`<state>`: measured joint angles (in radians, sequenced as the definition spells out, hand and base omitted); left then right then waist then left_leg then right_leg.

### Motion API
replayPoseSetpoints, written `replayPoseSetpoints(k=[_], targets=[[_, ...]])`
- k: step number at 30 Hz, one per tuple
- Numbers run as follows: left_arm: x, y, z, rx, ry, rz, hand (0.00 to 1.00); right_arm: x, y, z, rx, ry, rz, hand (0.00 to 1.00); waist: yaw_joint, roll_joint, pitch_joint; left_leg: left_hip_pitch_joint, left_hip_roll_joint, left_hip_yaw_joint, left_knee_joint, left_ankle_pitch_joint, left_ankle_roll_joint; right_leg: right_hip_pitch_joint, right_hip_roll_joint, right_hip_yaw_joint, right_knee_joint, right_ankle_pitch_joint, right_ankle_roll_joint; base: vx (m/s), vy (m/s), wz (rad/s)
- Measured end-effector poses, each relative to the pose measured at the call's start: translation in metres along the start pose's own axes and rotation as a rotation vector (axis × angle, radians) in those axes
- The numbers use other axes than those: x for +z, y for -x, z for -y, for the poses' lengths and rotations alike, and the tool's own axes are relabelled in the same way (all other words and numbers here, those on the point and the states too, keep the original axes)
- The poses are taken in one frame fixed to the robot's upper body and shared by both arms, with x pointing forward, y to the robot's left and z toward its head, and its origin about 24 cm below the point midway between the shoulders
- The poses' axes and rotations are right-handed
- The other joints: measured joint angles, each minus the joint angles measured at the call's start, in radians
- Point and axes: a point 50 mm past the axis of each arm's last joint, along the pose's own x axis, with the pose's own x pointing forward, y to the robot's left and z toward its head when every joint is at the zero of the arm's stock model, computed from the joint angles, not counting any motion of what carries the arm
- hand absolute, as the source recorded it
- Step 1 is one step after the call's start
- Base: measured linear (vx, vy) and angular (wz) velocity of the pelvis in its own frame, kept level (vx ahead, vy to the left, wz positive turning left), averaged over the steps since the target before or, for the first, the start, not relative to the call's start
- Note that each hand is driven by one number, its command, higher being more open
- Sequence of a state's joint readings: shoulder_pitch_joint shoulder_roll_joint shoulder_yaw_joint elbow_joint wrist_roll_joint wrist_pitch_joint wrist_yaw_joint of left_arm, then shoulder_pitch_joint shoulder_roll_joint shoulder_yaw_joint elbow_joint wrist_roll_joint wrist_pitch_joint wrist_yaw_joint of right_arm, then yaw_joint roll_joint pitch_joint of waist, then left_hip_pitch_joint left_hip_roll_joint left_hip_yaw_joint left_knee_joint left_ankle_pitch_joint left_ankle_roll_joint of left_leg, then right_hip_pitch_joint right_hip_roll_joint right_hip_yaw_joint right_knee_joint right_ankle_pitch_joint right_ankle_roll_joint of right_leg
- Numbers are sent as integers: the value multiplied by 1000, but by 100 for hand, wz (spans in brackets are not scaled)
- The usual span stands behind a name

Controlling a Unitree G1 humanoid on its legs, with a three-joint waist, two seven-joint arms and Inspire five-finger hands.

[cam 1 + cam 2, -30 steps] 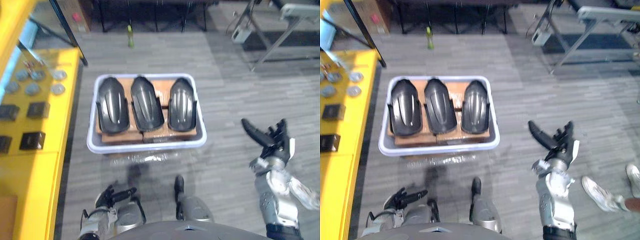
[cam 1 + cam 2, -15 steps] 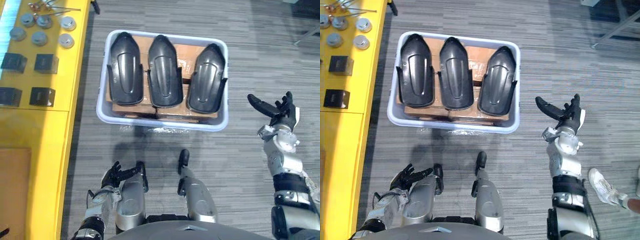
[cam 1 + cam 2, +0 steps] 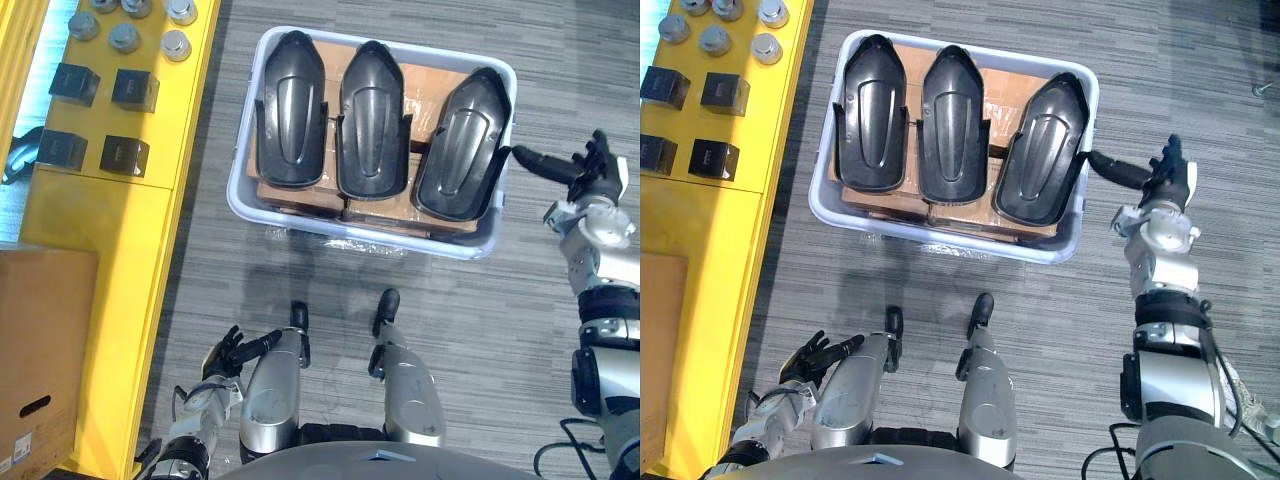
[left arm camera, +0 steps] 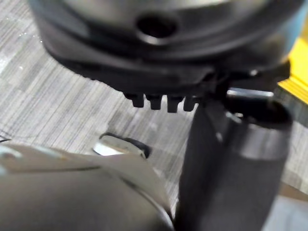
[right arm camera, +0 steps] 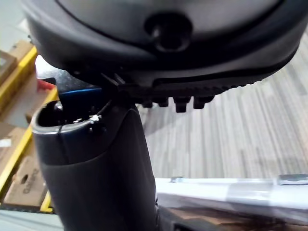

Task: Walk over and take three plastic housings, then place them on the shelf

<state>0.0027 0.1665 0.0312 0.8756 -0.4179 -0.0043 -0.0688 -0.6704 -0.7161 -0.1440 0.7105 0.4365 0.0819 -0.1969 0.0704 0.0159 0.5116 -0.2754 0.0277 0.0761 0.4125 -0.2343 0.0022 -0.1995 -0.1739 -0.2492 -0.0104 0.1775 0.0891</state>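
Left eye view: the whole picture has shifted since 0.5 s ago, so the camera has moved. Grey bin (image 3: 243,200) holds three black plastic housings side by side on cardboard (image 3: 440,85): left housing (image 3: 291,110), middle housing (image 3: 372,120), right housing (image 3: 462,145). Right hand (image 3: 588,176), earlier well apart from the bin, is now just beside its right rim, fingers spread, thumb stretched toward the rim; contact cannot be told. It holds nothing. Left hand (image 3: 222,358) hangs low, fingers loosely apart, empty.
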Motion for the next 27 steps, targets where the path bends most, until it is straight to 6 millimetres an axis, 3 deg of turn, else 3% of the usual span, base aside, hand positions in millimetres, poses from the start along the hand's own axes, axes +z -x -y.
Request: replayPoseSetpoints(k=[8, 17, 24, 27], targets=[[1, 0, 1, -12, -7, 17, 100, 32, -4, -4, 14, 2, 71, 100, 5, 3, 2, -11, 3, -15, 21, 0, -1, -7, 0, -8, 27, -3, -4, -81, 7, 4], [0, 0, 2, -27, -3, 15, 100, 31, -11, 6, 9, 114, -31, 100, 7, 9, 2, -14, 3, -16, 24, 0, 0, -9, -2, -8, 28, -2, -2, -23, 8, 1], [-1, 0, 13, -75, 23, 31, 100, 38, -22, 6, -7, 173, -102, 100, 18, 59, 11, -69, 3, -29, 42, 2, 2, -57, -6, -19, 47, -2, -3, -29, 20, 4], [1, -1, 23, -110, 35, 52, 100, 43, -24, 18, -39, 221, -123, 100, 41, 93, 13, -106, 2, -36, 67, 3, 4, -90, -10, -21, 67, -4, -3, -49, 28, 3]])
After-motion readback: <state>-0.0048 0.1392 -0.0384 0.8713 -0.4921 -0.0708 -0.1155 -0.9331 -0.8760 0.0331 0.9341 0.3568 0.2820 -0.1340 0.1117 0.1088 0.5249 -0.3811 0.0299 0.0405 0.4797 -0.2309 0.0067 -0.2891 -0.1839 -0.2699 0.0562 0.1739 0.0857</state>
